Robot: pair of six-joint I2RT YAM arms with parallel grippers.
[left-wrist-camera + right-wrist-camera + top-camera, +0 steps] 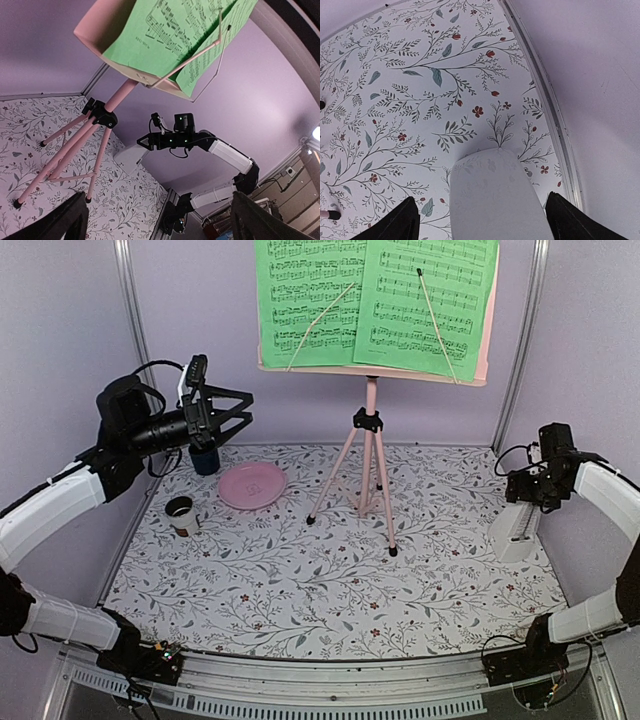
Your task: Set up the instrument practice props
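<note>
The pink tripod music stand (370,455) is upright at the back middle of the table. Two green sheet-music pages (375,300) rest on its desk under wire clips. The white pyramid metronome (515,530) stands near the right edge. My right gripper (530,498) hangs just above it. In the right wrist view the metronome (492,200) sits between the two dark fingers of the right gripper (482,222), with a gap on each side. My left gripper (235,410) is raised at the far left, open and empty, facing the stand (95,135) and its pages (175,35).
A pink plate (252,485) lies left of the stand's legs. A dark blue cup (204,458) stands behind it under my left arm. A small white cup (181,515) is near the left edge. The metal frame rail (555,115) runs close beside the metronome.
</note>
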